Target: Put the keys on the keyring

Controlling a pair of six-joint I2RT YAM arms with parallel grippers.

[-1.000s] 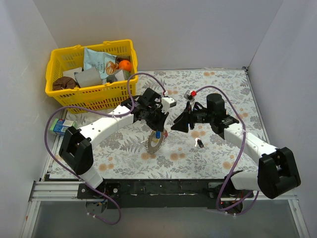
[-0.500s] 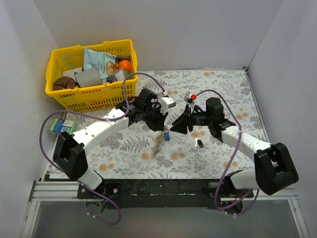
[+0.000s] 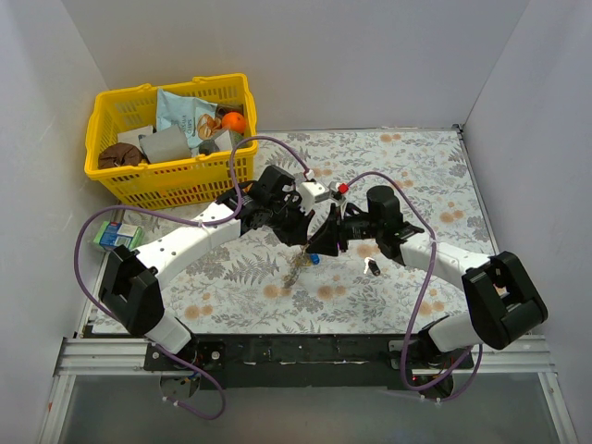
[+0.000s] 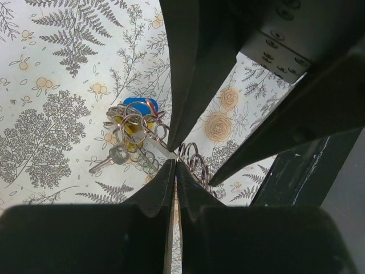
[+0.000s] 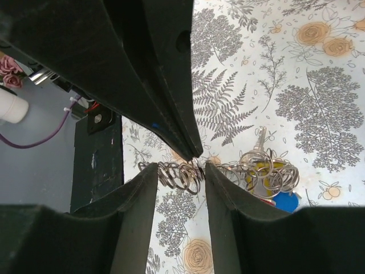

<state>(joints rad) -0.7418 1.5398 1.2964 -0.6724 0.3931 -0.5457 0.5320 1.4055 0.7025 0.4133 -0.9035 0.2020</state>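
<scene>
My left gripper [image 3: 302,242] is shut on the rim of the keyring [image 3: 297,269], which hangs edge-on just above the flowered table. In the left wrist view the fingers meet [image 4: 175,164] on the thin ring, with small silver rings [image 4: 195,161] beside them. Blue [image 4: 140,104] and yellow [image 4: 130,128] headed keys and a silver key [image 4: 108,160] hang in the cluster. My right gripper [image 3: 322,242] is open, its jaws [image 5: 181,168] either side of the ring's fringe [image 5: 178,176] without touching. A dark key [image 3: 373,267] lies alone on the table.
A yellow basket [image 3: 176,139] full of items stands at the back left. A small carton [image 3: 116,235] lies at the left edge. The black front rail [image 3: 305,350] runs along the near edge. White walls close in the table.
My right gripper has moved left to the keyring and now straddles its fringe. The ring turned from face-on to edge-on under my left gripper, which rose slightly.
</scene>
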